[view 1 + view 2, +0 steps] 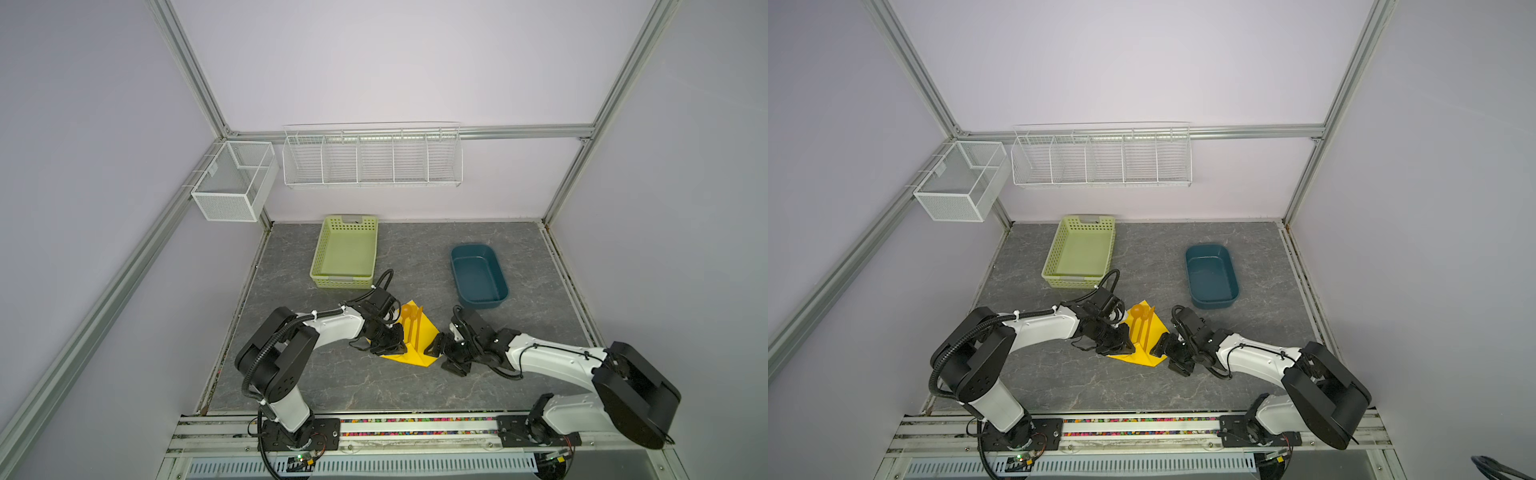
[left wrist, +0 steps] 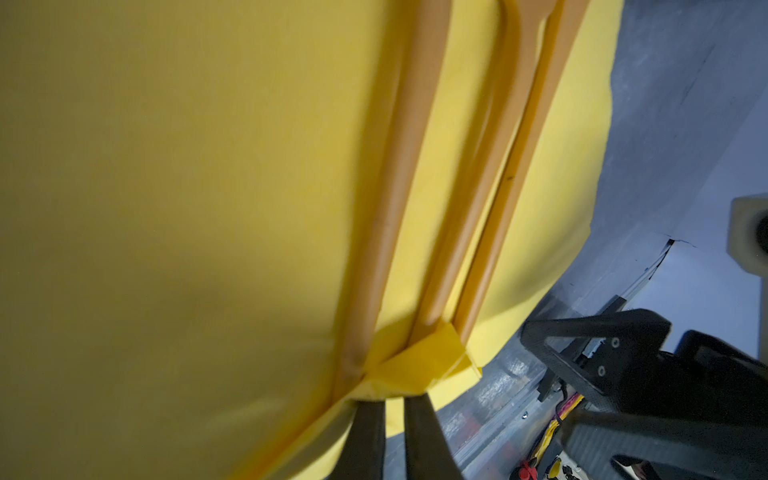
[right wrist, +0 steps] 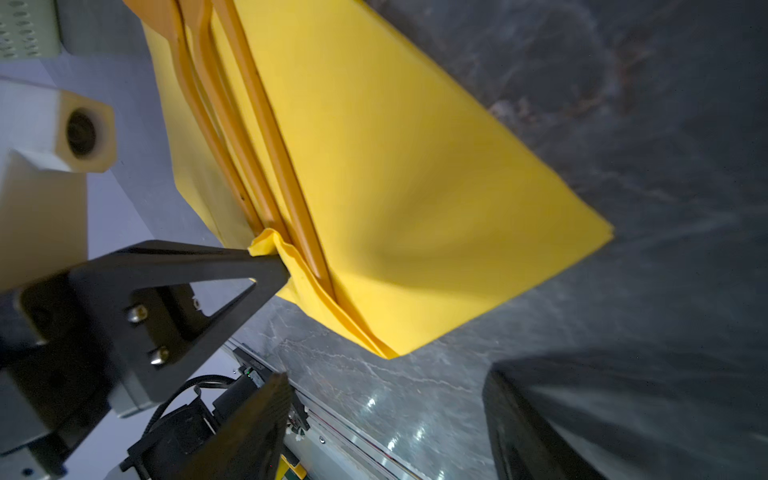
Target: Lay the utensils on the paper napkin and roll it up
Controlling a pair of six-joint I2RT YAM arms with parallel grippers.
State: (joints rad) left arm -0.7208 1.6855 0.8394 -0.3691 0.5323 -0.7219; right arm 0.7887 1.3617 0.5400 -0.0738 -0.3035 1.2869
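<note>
The yellow paper napkin (image 1: 426, 334) (image 1: 1154, 332) is partly folded up off the table, forming a trough. The orange utensils (image 1: 412, 326) (image 1: 1144, 326) lie side by side in it, a spoon bowl at the far end. In the left wrist view my left gripper (image 2: 390, 399) is shut on the napkin's (image 2: 166, 208) folded near edge, just below the utensil handles (image 2: 415, 216). It sits on the napkin's left side (image 1: 395, 347) (image 1: 1126, 345). My right gripper (image 1: 442, 357) (image 1: 1169, 357) (image 3: 382, 382) is open beside the napkin's (image 3: 415, 187) right corner, nothing between its fingers.
A green basket (image 1: 351, 223) (image 1: 1088, 222) stands at the back left of the table and a dark blue tub (image 1: 482, 301) (image 1: 1212, 301) at the back right. White wire racks (image 1: 372, 158) hang on the back wall.
</note>
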